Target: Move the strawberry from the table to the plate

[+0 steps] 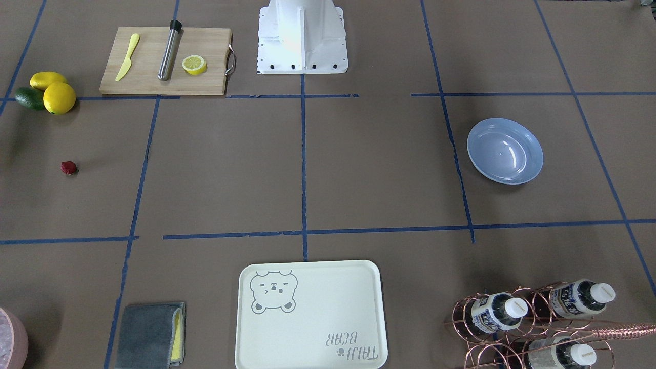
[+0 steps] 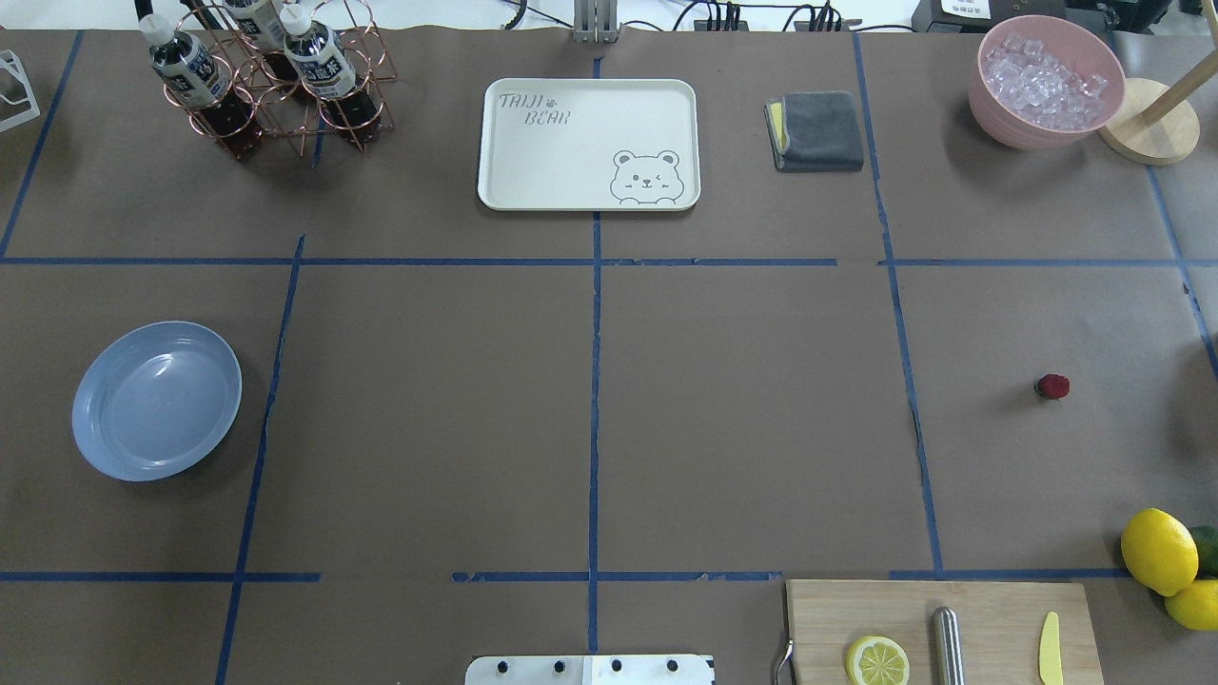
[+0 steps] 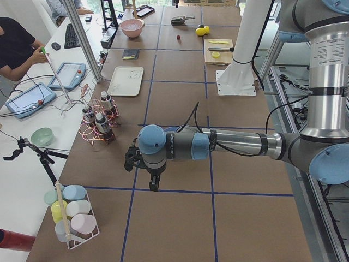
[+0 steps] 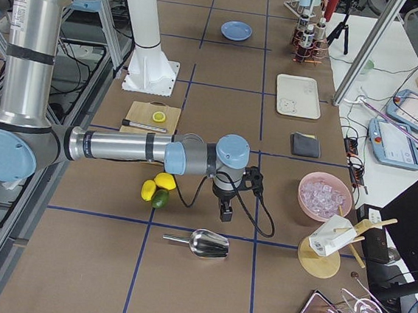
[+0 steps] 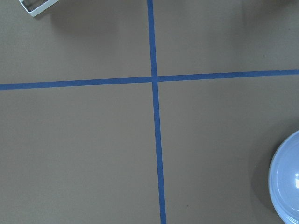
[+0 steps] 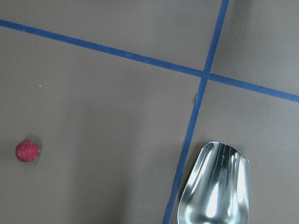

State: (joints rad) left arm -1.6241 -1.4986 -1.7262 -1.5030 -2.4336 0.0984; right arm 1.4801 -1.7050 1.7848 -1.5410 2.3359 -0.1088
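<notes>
The strawberry, small and dark red, lies alone on the brown table on my right side. In the right wrist view the strawberry sits at the lower left. The light-blue plate rests empty on the far left side, and its rim cuts into the left wrist view. My right gripper hangs above the table near the lemons. My left gripper hovers close to the plate. Both show only in the side views, so I cannot tell their state.
A cutting board carries a lemon slice, a steel rod and a yellow knife. Lemons and an avocado sit beside it. A metal scoop, bear tray, grey cloth, ice bowl and bottle rack stand around.
</notes>
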